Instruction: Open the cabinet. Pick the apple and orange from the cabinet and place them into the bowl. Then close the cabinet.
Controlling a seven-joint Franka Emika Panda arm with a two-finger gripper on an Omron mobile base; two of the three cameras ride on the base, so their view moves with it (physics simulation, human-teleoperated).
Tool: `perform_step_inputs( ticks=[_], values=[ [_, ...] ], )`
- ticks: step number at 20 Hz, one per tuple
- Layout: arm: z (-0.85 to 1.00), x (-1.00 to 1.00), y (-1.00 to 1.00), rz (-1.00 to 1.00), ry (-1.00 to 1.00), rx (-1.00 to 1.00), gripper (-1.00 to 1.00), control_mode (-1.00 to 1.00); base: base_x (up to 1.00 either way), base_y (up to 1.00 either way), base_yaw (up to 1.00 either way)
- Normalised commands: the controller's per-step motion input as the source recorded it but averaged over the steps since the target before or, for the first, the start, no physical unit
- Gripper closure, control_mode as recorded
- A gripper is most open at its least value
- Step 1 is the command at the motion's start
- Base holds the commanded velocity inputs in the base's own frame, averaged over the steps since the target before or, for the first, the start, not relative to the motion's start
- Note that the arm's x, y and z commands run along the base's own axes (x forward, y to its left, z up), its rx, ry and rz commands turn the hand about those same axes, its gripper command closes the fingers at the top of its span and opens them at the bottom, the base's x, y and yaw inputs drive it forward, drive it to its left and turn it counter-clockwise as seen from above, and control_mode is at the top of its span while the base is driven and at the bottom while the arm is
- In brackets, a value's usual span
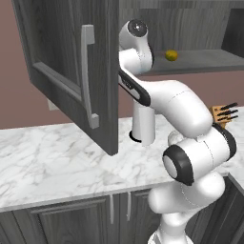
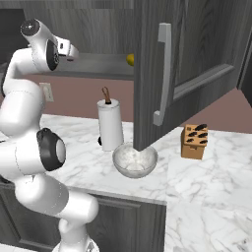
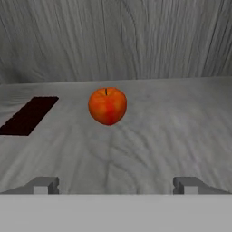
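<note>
The cabinet (image 1: pixel 57 38) stands open, its doors (image 2: pixel 147 74) swung out over the counter. On its grey shelf (image 3: pixel 158 136) a red-orange apple (image 3: pixel 107 105) sits upright, straight ahead of my gripper (image 3: pixel 117 186) and a short way off. The fingertips (image 3: pixel 45 186) are spread wide with nothing between them. A yellowish orange (image 1: pixel 171 55) rests further right on the same shelf, half hidden by the door edge in the right base view (image 2: pixel 130 59). The speckled bowl (image 2: pixel 134 160) waits on the counter below the open door. My arm reaches up into the cabinet.
A paper-towel roll (image 2: pixel 110 125) stands just behind the bowl and a knife block (image 2: pixel 194 141) to its right. The door's long bar handle (image 2: pixel 165 74) hangs above the bowl. A dark rectangular patch (image 3: pixel 28 115) marks the shelf left of the apple. Marble counter (image 1: pixel 47 162) spreads left.
</note>
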Motion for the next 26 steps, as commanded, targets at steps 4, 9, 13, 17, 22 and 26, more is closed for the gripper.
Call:
perform_step_inputs(
  ticks=[4, 9, 13, 17, 22, 26],
  values=[
    [-0.01, 0.39, 0.07, 0.00, 0.01, 0.00, -1.00, -1.00, 0.00, 0.00, 0.00],
    [-0.07, 0.43, 0.08, 0.00, 0.01, 0.00, -1.00, -1.00, 0.00, 0.00, 0.00],
    [-0.15, 0.43, 0.09, 0.00, 0.02, 0.00, -1.00, -1.00, 0.00, 0.00, 0.00],
    [-0.07, 0.41, 0.07, 0.00, 0.02, 0.00, -1.00, -1.00, 0.00, 0.00, 0.00],
    [-0.01, 0.41, 0.06, 0.00, 0.03, 0.00, -1.00, -1.00, 0.00, 0.00, 0.00],
    [-0.01, 0.41, 0.11, 0.00, 0.04, 0.00, -1.00, -1.00, 0.00, 0.00, 0.00]
  ],
)
